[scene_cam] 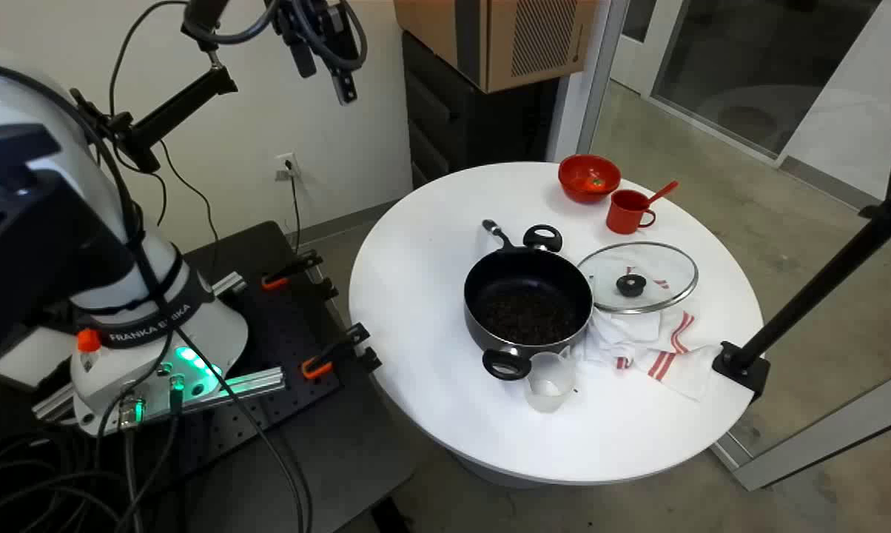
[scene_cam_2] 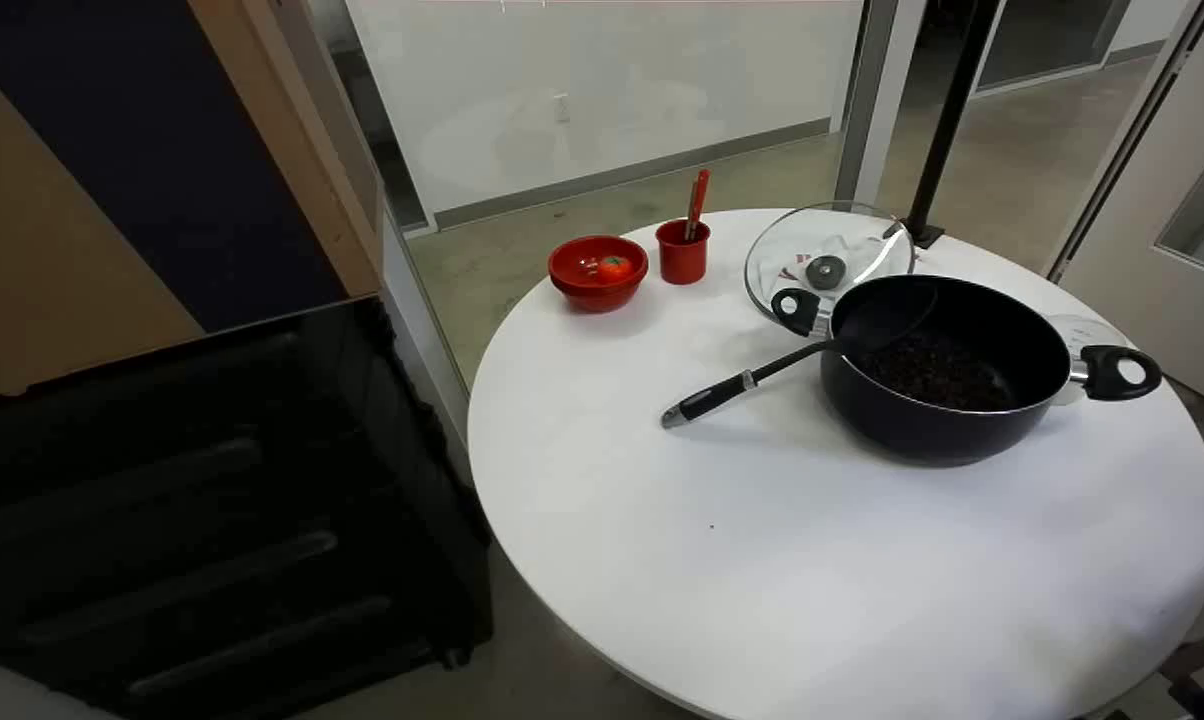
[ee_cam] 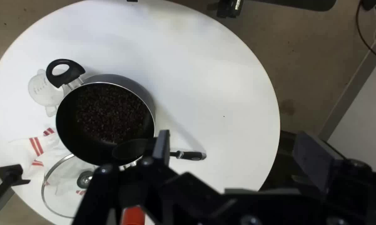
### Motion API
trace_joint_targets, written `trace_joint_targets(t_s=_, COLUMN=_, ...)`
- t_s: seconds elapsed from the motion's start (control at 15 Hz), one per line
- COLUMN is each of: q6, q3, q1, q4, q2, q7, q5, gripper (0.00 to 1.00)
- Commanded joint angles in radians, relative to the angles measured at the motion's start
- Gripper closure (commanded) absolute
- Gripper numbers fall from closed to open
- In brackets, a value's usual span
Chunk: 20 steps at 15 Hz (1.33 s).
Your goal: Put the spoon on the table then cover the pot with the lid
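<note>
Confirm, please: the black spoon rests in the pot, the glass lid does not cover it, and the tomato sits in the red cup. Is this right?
Wrong only about the tomato: both exterior views show it in the red bowl, not the red cup. The black spoon does rest in the pot, and the glass lid does not cover it.

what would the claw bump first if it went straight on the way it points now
Probably the table, on its bare white top beside the spoon handle. Nothing shows between it and the open claw, but depth is unclear, so the spoon handle might be met instead.
</note>
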Motion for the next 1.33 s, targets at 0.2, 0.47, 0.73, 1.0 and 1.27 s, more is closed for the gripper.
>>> trace_joint_targets(t_s=0.2, q6=-0.007, q3=0.0, q1=0.001, q4=-0.029, q2=0.013, q7=0.001, q5=0.0, gripper=0.0)
trace_joint_targets(t_s=0.47, q6=-0.007, q3=0.0, q1=0.001, q4=-0.029, q2=0.015, q7=0.001, q5=0.0, gripper=0.0)
trace_joint_targets(t_s=0.73, q6=0.022, q3=-0.004, q1=0.002, q4=-0.025, q2=0.036, q7=0.007, q5=0.01, gripper=0.0)
trace_joint_targets(t_s=1.0, q6=0.109, q3=-0.02, q1=0.013, q4=0.048, q2=0.197, q7=-0.028, q5=0.01, gripper=0.0)
trace_joint_targets(t_s=1.27, q6=0.207, q3=0.008, q1=0.007, q4=0.128, q2=0.424, q7=-0.031, q5=-0.027, gripper=0.0)
